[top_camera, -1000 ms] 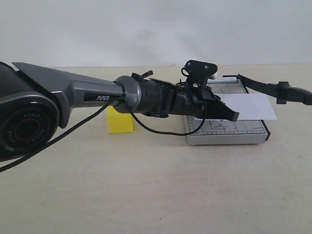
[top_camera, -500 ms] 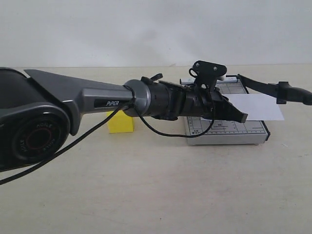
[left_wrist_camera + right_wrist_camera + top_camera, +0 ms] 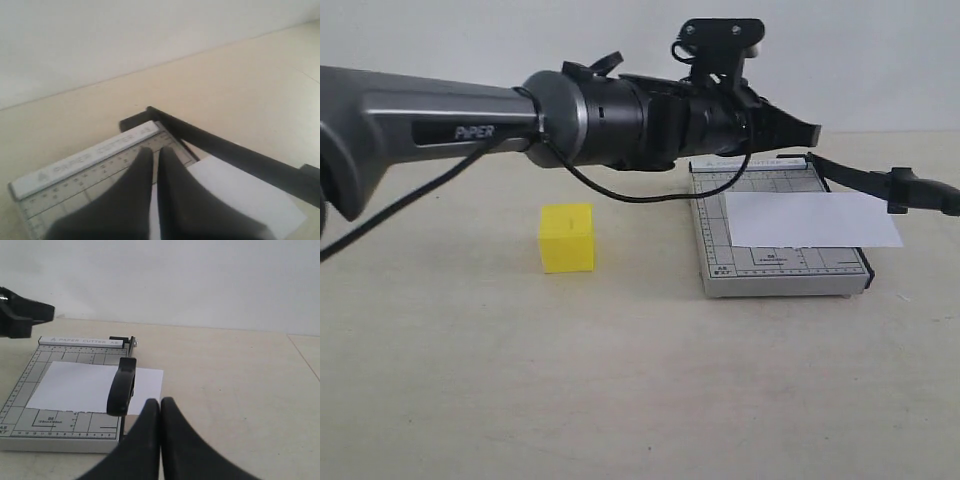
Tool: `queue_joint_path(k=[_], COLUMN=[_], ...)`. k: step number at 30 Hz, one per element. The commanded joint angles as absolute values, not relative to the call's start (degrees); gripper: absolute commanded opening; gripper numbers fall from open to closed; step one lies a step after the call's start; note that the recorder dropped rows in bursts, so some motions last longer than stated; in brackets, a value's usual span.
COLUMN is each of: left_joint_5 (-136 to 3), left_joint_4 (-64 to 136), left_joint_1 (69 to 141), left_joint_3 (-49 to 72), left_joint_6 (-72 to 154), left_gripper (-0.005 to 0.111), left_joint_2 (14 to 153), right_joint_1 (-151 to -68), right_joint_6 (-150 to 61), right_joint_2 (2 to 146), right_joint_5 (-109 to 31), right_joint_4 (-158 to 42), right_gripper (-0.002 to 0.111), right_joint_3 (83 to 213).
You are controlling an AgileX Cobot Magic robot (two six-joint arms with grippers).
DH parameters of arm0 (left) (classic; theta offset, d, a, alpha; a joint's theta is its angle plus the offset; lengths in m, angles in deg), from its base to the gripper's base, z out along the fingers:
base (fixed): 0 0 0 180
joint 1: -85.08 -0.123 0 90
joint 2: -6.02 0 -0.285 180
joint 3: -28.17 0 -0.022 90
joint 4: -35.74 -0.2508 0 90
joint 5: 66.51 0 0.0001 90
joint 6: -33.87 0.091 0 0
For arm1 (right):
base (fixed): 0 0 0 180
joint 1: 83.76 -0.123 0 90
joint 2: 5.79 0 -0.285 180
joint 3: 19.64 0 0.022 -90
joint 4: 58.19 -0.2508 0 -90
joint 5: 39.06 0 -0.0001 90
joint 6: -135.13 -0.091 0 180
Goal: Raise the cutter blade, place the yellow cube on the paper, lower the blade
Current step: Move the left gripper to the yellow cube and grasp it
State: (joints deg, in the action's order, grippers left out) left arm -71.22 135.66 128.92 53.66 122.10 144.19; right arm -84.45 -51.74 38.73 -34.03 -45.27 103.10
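Note:
The yellow cube [image 3: 567, 238] rests on the table left of the grey gridded cutter base [image 3: 718, 225]. The white paper [image 3: 815, 220] lies on that base and overhangs its blade side. The cutter blade [image 3: 865, 180] stands lifted off the base, hinged at the back corner, with its thick handle [image 3: 122, 387] hanging above the paper [image 3: 75, 385]. My left gripper [image 3: 810, 130] hovers shut and empty over the base's back edge, above the ruler strip [image 3: 85, 160] and beside the blade [image 3: 225, 147]. My right gripper [image 3: 160, 401] is shut on nothing, just short of the handle.
The long grey left arm [image 3: 440, 125] spans the scene above the cube, with a black cable [image 3: 620, 195] looping under it. A pale wall rises behind the beige table [image 3: 620, 380]. The left gripper's tip [image 3: 27, 317] shows beyond the base [image 3: 50, 425].
My left arm has lifted, from low in front of the cube and base to above the base's back edge. The cube and paper now show fully.

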Motion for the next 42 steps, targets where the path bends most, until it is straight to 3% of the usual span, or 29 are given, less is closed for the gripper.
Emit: queue_joint_path(k=[1, 9, 16, 20, 26, 28, 35, 42], left_joint_5=[-82.56, -89.42, -87.08, -84.0, -85.34, -86.24, -98.7, -101.04], left_joint_4=[135.69, 104.27, 103.64, 103.64, 104.43, 104.44, 104.38, 98.72], left_joint_1=[129.12, 129.12, 129.12, 129.12, 129.12, 129.01, 129.01, 129.01], left_joint_3=[43.52, 11.79, -1.42, -2.07, -2.07, -2.07, -0.71, 3.91], left_joint_6=[113.51, 78.64, 77.13, 77.31, 74.84, 73.11, 70.63, 70.73], left_gripper=[0.004, 0.004, 0.006, 0.027, 0.093, 0.105, 0.106, 0.106], left_joint_2=[136.16, 113.23, 103.59, 103.94, 107.36, 108.75, 116.15, 123.91], right_joint_1=[-84.32, -84.32, -84.32, -84.32, -84.32, -84.32, -84.32, -84.32], right_joint_6=[-51.82, -51.94, -52.52, -52.89, -53.02, -53.02, -53.13, -53.76], right_joint_2=[38.65, 38.65, 38.65, 38.65, 38.65, 38.65, 38.65, 38.65], right_joint_5=[-33.87, -33.73, -33.73, -33.73, -33.62, -33.62, -33.62, -33.62], right_joint_4=[-45.36, -45.48, -46.11, -46.11, -46.11, -46.11, -46.11, -46.11], right_gripper=[0.0, 0.0, 0.0, 0.0, 0.0, 0.0, 0.0, 0.0], right_joint_3=[103.13, 103.13, 103.13, 103.13, 103.13, 103.13, 103.13, 103.13])
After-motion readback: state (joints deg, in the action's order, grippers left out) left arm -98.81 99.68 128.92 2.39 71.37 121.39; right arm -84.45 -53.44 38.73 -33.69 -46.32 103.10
